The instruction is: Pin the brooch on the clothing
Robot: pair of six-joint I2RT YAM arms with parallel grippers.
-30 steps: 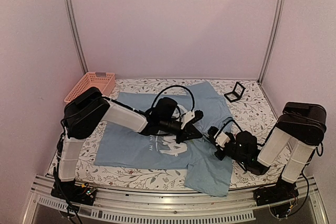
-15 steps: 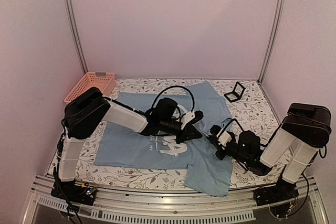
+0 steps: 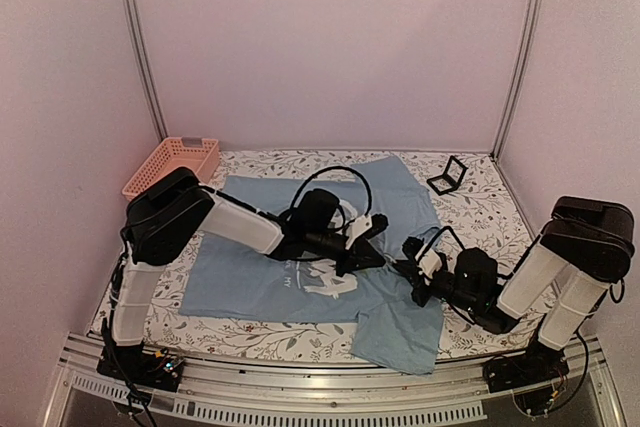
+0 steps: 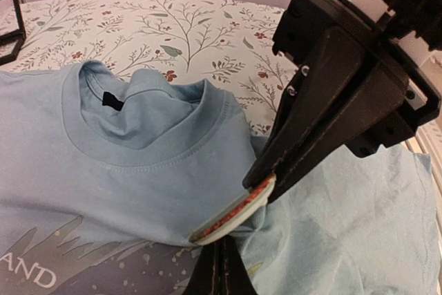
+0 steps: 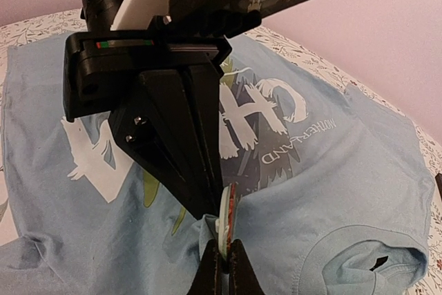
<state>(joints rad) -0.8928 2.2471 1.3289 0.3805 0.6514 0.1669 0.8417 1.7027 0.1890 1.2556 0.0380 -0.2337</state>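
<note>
A: While you look down the wrist views, how does the brooch read?

B: Edge-on, a thin disc with a white rim and an orange-red face. One brooch, one T-shirt, two grippers. The right gripper pinches it at its tips. The left gripper, pressed together, meets its other edge against the cloth.

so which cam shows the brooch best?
Left wrist: the brooch shows its tilted orange face and pale rim, pinched at one end by the right gripper. Right wrist sees it only edge-on. Top external: too small to make out.
</note>
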